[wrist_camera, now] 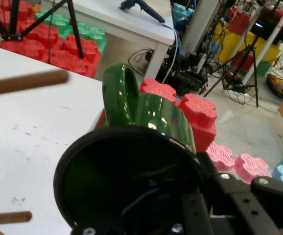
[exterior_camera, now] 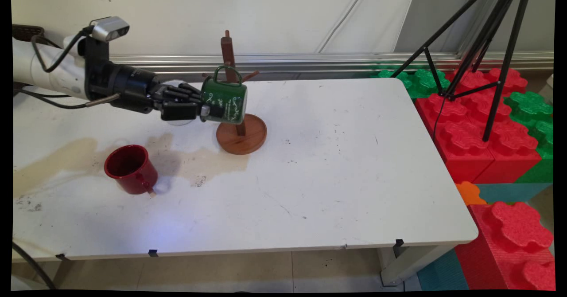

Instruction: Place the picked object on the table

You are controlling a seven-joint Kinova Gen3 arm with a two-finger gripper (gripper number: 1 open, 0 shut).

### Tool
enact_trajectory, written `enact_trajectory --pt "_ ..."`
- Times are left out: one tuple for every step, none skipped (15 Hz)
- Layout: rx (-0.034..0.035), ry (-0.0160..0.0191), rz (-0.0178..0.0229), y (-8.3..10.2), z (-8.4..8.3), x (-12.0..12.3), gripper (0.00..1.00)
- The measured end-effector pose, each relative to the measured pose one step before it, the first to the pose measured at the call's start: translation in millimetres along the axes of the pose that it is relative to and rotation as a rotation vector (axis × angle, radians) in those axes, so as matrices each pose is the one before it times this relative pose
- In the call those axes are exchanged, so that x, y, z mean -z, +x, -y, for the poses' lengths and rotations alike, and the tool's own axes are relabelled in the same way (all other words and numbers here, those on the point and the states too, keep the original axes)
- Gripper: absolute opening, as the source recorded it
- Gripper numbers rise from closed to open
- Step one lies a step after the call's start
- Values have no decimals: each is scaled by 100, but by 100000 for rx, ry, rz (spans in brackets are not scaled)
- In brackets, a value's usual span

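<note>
Pinching glossy green mug (exterior_camera: 224,101), tool (exterior_camera: 204,110) beside round-based wooden mug tree (exterior_camera: 240,130).

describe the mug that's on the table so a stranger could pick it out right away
On the white table, look to its left part, in front of the wooden mug stand. The red mug rests there, tilted; unlike the green mug in the gripper, nothing holds it.

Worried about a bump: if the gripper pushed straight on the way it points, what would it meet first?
Probably the wooden mug tree: the gripper holds the green mug close beside its post, though depth is unclear.
</note>
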Motion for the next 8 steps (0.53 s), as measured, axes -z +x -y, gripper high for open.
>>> enact_trajectory --pt "-536 -320 390 -4 -199 222 0" --pt "-690 -304 510 -3 -201 294 0" --pt "-566 -175 425 -7 -152 270 0" --pt "-394 -86 309 -6 -94 196 0" --pt "-680 1 573 -17 -118 333 0" --pt "-506 83 443 -13 -66 254 0" --pt "-733 183 650 -20 -77 373 0" --pt "-1125 486 886 -12 -68 565 0"
